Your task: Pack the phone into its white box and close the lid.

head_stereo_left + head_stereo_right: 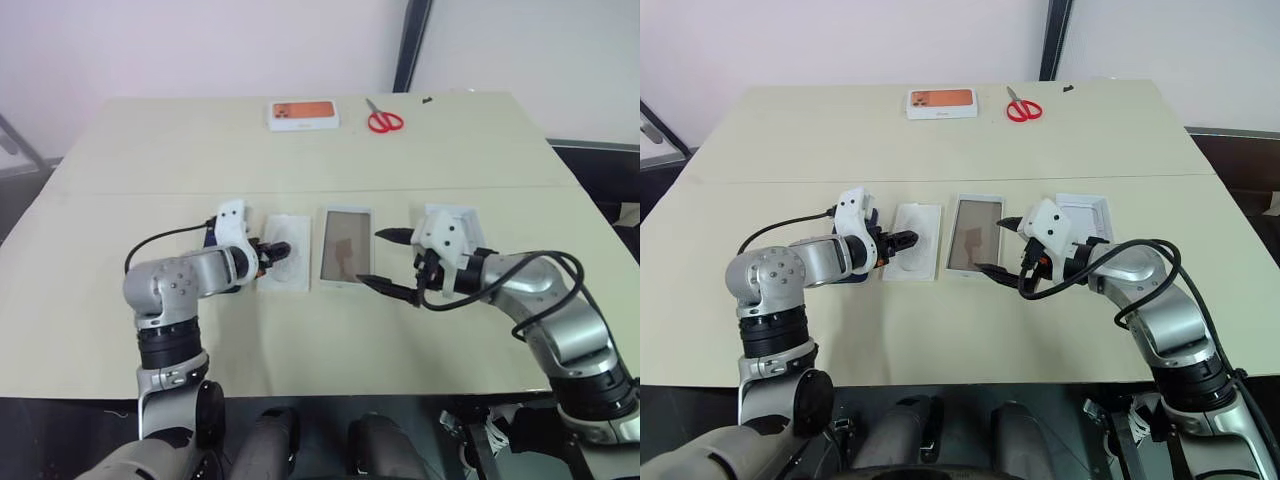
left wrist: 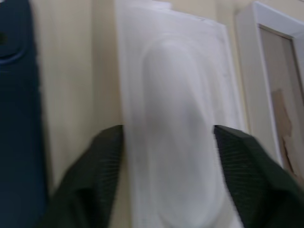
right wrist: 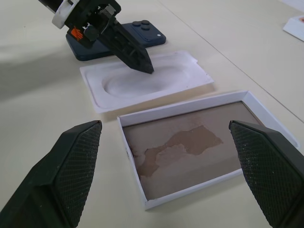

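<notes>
The white box (image 3: 190, 142) lies open on the tabletop (image 1: 300, 340), directly ahead of the right tool (image 1: 392, 262), whose fingers stand wide apart. The left tool (image 1: 908, 240), fingers part-spread and gripping nothing, hangs over the flat white insert (image 3: 142, 83). The phone (image 3: 142, 32) lies just left of that insert, beside the left tool.

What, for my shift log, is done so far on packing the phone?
Done: the white box lies open and empty. In hand: the left gripper is at the white insert; the right gripper hovers open. Left: the phone goes in, then the lid goes on.
</notes>
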Controlling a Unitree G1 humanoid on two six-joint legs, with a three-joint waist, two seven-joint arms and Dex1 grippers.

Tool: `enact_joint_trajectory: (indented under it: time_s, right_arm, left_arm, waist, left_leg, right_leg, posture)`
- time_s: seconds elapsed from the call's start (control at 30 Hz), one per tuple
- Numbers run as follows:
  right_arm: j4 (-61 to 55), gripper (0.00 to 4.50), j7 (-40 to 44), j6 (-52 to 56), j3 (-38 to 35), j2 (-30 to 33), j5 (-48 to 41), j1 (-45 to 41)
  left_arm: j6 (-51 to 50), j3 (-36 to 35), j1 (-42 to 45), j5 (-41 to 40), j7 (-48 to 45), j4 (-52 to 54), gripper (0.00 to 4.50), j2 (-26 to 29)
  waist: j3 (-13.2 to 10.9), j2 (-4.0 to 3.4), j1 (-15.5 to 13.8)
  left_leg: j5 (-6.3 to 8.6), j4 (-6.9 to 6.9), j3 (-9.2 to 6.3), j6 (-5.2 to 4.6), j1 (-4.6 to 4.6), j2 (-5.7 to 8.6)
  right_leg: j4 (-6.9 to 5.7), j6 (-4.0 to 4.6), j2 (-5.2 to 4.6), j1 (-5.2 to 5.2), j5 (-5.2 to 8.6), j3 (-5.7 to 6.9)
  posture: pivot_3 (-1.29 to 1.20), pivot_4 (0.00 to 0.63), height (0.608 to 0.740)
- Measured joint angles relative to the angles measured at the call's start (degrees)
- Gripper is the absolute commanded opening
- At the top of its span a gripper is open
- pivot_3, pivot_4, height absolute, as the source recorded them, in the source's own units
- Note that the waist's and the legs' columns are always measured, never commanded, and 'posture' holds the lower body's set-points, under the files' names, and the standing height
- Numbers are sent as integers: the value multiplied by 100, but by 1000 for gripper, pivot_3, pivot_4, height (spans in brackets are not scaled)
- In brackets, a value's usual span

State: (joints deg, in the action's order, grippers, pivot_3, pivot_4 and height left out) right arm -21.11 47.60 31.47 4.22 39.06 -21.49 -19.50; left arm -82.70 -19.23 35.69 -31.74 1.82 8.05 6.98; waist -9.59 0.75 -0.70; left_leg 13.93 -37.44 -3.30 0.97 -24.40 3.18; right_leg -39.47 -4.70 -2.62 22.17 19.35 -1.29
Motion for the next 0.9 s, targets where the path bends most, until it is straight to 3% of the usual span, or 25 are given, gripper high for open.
enact_joint_trajectory:
  time_s: [0.1,0.4,0.6,0.73,0.9]
  right_arm:
    - [-21,4500,-3,2,0,0,-1,11]
    - [-108,4500,1,20,-3,1,-11,-7]
    - [-118,4500,13,34,-47,25,-18,-46]
    - [36,4500,37,-51,-86,66,4,-296]
    - [589,4500,94,-247,-330,293,121,-545]
  left_arm:
    - [0,-59,-3,94,17,-46,58,-51]
    - [165,-289,2,199,-16,-68,20,-90]
    - [173,-1382,352,-54,-26,-27,20,-76]
    - [-88,-1674,721,-345,-38,143,20,-402]
    - [-331,-1348,914,-381,12,135,20,-1050]
  waist:
    - [0,0,-2]
    - [1,0,5]
    - [-1,3,13]
    - [-4,10,-25]
    - [-7,15,4]
  left_leg:
    - [0,0,0,0,0,0]
    - [-1,1,-1,1,1,0]
    - [-1,2,0,2,-1,0]
    - [-1,-13,-4,3,-4,2]
    - [0,-16,-3,1,-5,4]
  right_leg:
    - [0,0,0,0,0,0]
    - [0,0,0,1,0,0]
    - [-1,0,0,4,0,0]
    - [2,-2,-3,-7,-1,8]
    - [3,-4,-2,-8,-2,5]
  posture:
    - [0,150,740]
    - [0,150,740]
    - [0,150,740]
    - [0,150,740]
    - [0,150,740]
